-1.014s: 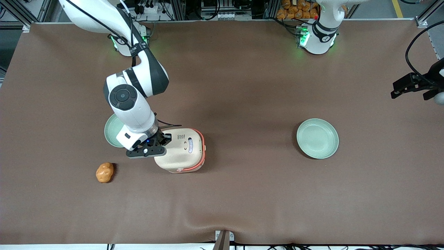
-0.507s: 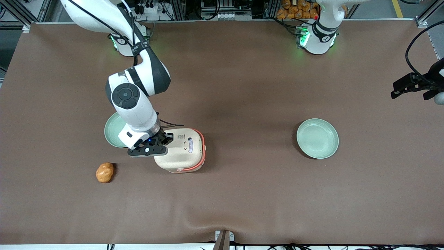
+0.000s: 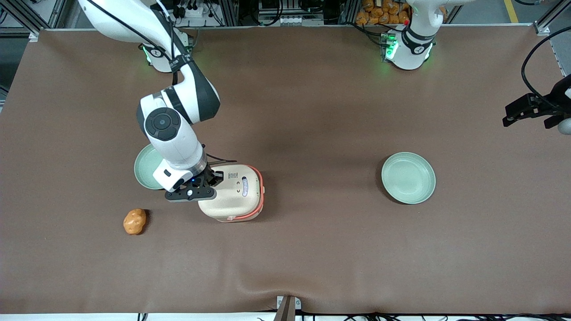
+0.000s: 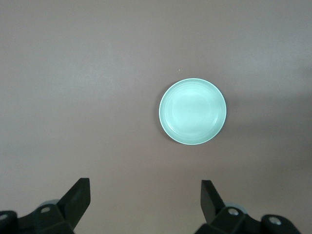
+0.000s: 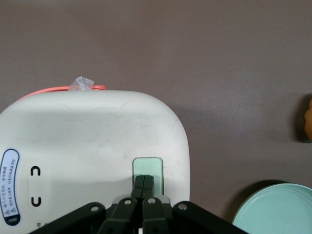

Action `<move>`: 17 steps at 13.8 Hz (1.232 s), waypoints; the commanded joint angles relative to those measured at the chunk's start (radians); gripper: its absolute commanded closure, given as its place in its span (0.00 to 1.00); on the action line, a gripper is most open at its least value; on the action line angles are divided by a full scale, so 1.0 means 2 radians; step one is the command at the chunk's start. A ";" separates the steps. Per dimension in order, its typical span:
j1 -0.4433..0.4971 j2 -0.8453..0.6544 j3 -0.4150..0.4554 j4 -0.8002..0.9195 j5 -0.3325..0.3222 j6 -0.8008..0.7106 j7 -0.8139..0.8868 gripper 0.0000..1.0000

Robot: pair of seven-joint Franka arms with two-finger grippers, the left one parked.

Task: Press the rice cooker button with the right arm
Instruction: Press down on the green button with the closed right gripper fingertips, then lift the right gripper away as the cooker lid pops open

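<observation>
The cream rice cooker (image 3: 234, 191) with orange-red trim stands on the brown table, lid closed, printed label on top. In the right wrist view its lid (image 5: 92, 141) fills much of the frame, with a pale green rectangular button (image 5: 147, 168) near its edge. My right gripper (image 5: 144, 183) is shut, its two black fingertips (image 5: 140, 184) pressed together and resting on that green button. In the front view the gripper (image 3: 203, 182) sits over the cooker's edge toward the working arm's end of the table, hiding the button.
A pale green plate (image 3: 145, 167) lies partly under my arm, beside the cooker; it also shows in the right wrist view (image 5: 275, 209). An orange bread-like lump (image 3: 134, 221) lies nearer the front camera. A second green plate (image 3: 408, 177) lies toward the parked arm's end.
My right arm's wrist and elbow have shifted slightly toward the cooker and upward in the front view. The cooker has not moved.
</observation>
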 commanded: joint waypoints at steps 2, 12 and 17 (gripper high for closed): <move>-0.010 0.018 0.003 0.000 -0.007 0.006 0.010 1.00; -0.019 -0.020 0.003 0.052 0.001 -0.044 0.019 0.00; -0.044 -0.106 0.003 0.081 0.002 -0.151 0.010 0.00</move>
